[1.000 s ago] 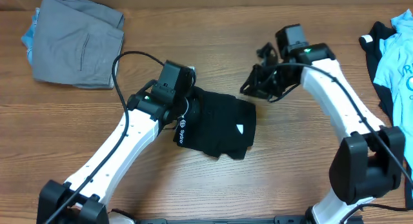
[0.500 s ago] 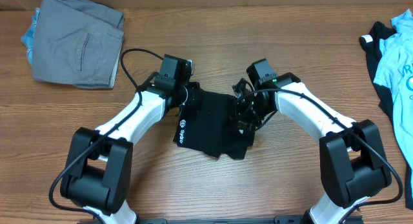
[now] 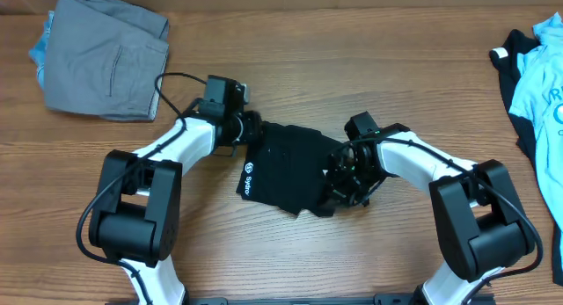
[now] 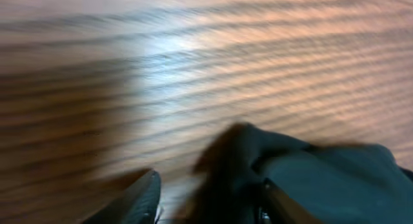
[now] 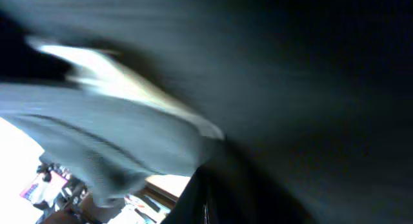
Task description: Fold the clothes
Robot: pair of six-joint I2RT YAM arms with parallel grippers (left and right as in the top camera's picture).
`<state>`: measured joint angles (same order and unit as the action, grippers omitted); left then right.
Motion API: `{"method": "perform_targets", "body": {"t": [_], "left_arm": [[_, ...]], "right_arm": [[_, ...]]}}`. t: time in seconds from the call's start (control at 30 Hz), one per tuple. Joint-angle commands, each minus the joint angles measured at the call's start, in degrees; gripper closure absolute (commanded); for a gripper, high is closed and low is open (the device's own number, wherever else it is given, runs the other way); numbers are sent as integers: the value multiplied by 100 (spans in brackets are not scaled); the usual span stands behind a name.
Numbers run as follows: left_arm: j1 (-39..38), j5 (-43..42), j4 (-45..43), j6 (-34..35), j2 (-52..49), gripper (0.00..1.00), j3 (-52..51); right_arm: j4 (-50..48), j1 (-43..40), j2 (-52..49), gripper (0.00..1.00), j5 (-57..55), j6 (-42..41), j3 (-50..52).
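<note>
A folded black T-shirt (image 3: 286, 164) with a small white logo (image 3: 249, 175) lies mid-table. My left gripper (image 3: 250, 129) is at its upper left corner. In the blurred left wrist view its fingers (image 4: 139, 199) stand apart, open, with a dark fabric corner (image 4: 235, 172) lying between them and wood showing beside it. My right gripper (image 3: 340, 177) is down on the shirt's right edge. The right wrist view is filled with black cloth (image 5: 310, 88) pressed close, and that gripper is shut on the fabric.
Folded grey trousers (image 3: 106, 54) lie on a light blue garment (image 3: 39, 50) at the back left. A light blue shirt (image 3: 545, 85) over a black one (image 3: 512, 63) sits at the right edge. Bare wooden table (image 3: 396, 68) surrounds the T-shirt.
The right arm swung down from behind the shirt onto its right edge and closed. The left gripper came down at the shirt's upper left corner and its jaws widened.
</note>
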<state>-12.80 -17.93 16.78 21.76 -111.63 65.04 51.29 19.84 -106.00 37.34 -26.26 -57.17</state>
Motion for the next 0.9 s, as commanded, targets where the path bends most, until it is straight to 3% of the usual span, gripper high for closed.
{"method": "perform_targets", "body": {"t": [0.0,0.17,0.4,0.6,0.7,0.73,0.8,0.87], "left_arm": [[361,525,352,-140,-107,48,162],[855,525,1539,-155,-107,47,925],[1154,522,3637,-625,-35,57,2234],[914,501,4247,-1005,306,46,2282],[732,476,4544,-1003,442,30,2282],[654,476,4653,-1003,472,29,2280],[437,409,4760,-1010,505,28,2234],[157,210,4817,-1156,507,27,2153]], "right_arm": [[111,-170,-52,96,-487,-63,52],[319,-323,-52,96,-916,-76,-55],[942,-385,142,96,-1552,-212,-658],[1165,-385,728,96,-1794,-212,-1060],[1193,-382,1213,89,-1770,-210,-1134],[1172,-382,1368,86,-1707,-205,-1134],[1119,-341,1602,72,-1561,-129,-1134],[1014,-264,1727,68,-1322,-31,-1134]]}}
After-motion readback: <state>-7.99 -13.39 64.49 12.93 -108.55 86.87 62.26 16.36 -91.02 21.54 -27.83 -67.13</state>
